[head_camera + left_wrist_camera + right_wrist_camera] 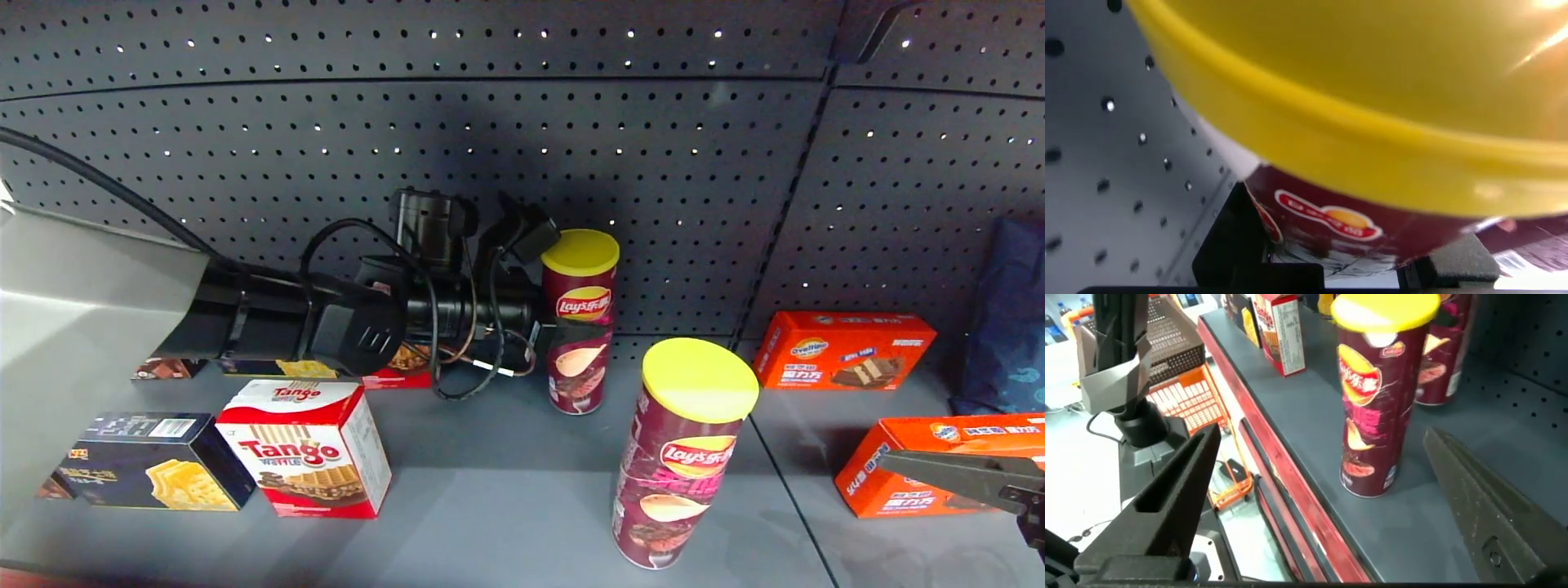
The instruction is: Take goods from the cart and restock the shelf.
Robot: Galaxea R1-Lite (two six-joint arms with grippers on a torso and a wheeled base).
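Observation:
Two maroon chips cans with yellow lids stand upright on the grey shelf (490, 490). The rear chips can (580, 327) is near the pegboard, and my left gripper (563, 333) is shut on its middle, the arm coming in from the left. In the left wrist view that can's lid (1372, 90) looms close, with dark fingers (1229, 245) on either side of the body. The front chips can (686, 457) (1380, 400) stands free near the shelf edge. Off to its right, my right gripper (963, 478) (1323, 441) is open and holds nothing.
A white-and-red wafer box (306, 445) and a dark cracker box (155, 469) sit front left. Two orange boxes (845, 347) (939, 474) and a blue bag (1008, 327) lie on the right. An orange cart (1188, 400) stands below the shelf edge.

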